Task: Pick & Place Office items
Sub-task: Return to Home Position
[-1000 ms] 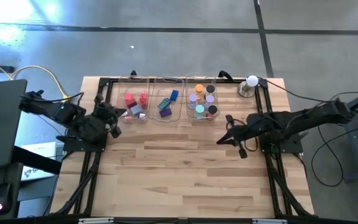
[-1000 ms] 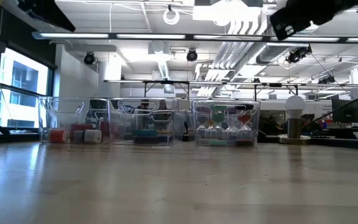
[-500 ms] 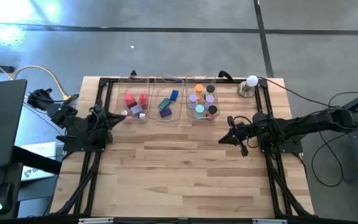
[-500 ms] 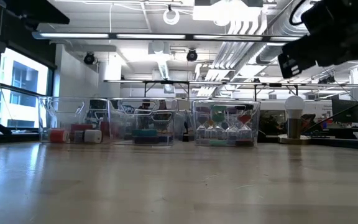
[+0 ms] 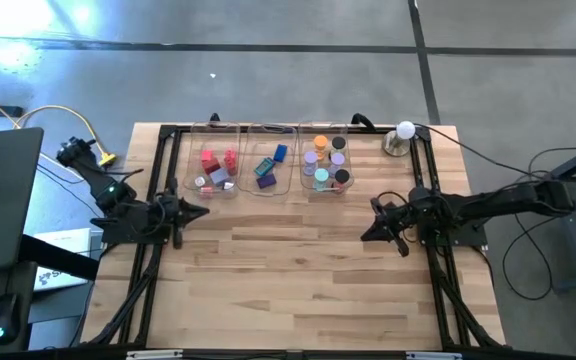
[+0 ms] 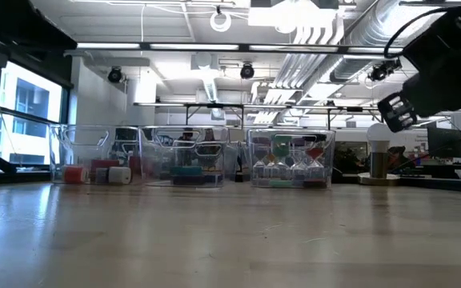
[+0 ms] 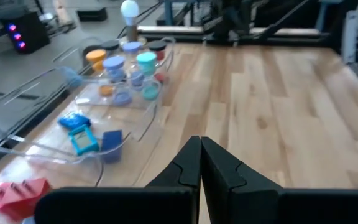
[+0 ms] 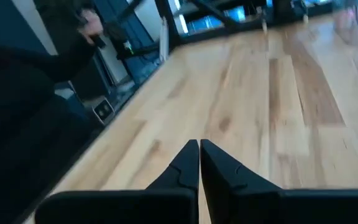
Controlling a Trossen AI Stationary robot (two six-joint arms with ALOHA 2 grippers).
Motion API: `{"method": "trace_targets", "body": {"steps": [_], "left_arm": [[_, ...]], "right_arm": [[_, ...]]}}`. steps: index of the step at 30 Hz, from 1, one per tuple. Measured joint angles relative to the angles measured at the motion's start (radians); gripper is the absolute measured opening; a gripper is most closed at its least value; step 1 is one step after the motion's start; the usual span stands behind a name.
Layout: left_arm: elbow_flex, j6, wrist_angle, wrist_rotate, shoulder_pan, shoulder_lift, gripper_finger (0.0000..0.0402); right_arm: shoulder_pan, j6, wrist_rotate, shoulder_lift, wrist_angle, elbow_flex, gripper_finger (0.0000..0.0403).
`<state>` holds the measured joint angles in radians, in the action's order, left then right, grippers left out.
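The left end effector [image 5: 201, 211] at 9 o'clock and the right end effector [image 5: 371, 228] at 3 o'clock are closed and empty. The office items [image 5: 268, 165] lie in clear trays [image 5: 268, 128] at 12 o'clock of the tabletop [image 5: 298, 270].

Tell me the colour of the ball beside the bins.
White. The round ball on its metal base shows in the high view.

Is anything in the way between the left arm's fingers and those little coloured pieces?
Only the walls of the clear plastic trays, which enclose the small coloured pieces. The wooden table between them and the left gripper shows nothing else.
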<state>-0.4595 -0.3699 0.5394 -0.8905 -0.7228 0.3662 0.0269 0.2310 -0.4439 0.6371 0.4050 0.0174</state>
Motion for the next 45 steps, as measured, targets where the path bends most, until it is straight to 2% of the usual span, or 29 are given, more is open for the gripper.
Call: {"method": "trace_targets", "body": {"steps": [3, 9, 12, 16, 22, 25, 29, 35, 38, 40, 45], "left_arm": [[0.0, 0.014, -0.007, -0.001, -0.031, -0.027, 0.0001], [-0.001, 0.013, -0.006, -0.001, -0.059, -0.08, 0.0001], [-0.001, 0.011, -0.006, -0.001, -0.061, -0.094, 0.0001], [-0.001, 0.011, -0.006, 0.0, -0.061, -0.097, 0.0001], [-0.001, -0.005, -0.007, 0.005, -0.061, -0.096, 0.0001], [0.016, -0.024, -0.028, 0.053, -0.06, -0.097, 0.0001], [0.101, -0.002, -0.168, 0.136, -0.06, -0.096, 0.0001], [0.316, 0.118, -0.568, 0.231, -0.058, -0.088, 0.0001], [0.408, 0.149, -0.72, 0.267, -0.045, -0.087, 0.0001], [0.444, 0.155, -0.778, 0.3, -0.027, -0.086, 0.0001], [0.446, 0.139, -0.757, 0.358, 0.031, -0.082, 0.0001]], "right_arm": [[0.0, -0.022, 0.033, -0.058, -0.097, -0.002, 0.0003], [0.0, -0.053, 0.18, -0.199, -0.241, -0.001, 0.0007], [0.0, -0.074, 0.209, -0.27, -0.329, -0.001, 0.0007], [0.016, -0.104, 0.315, -0.352, -0.404, 0.008, 0.0007], [0.059, -0.127, 0.214, -0.4, -0.416, 0.013, 0.0004], [0.069, -0.105, 0.187, -0.397, -0.413, 0.014, 0.0003], [0.072, -0.042, 0.209, -0.392, -0.414, 0.014, 0.0004], [0.072, 0.107, 0.362, -0.392, -0.421, 0.012, 0.0003], [0.072, 0.154, 0.391, -0.392, -0.422, 0.011, 0.0003], [0.072, 0.163, 0.39, -0.392, -0.422, 0.011, 0.0005], [0.072, 0.164, 0.39, -0.391, -0.419, 0.011, 0.0006]]}}
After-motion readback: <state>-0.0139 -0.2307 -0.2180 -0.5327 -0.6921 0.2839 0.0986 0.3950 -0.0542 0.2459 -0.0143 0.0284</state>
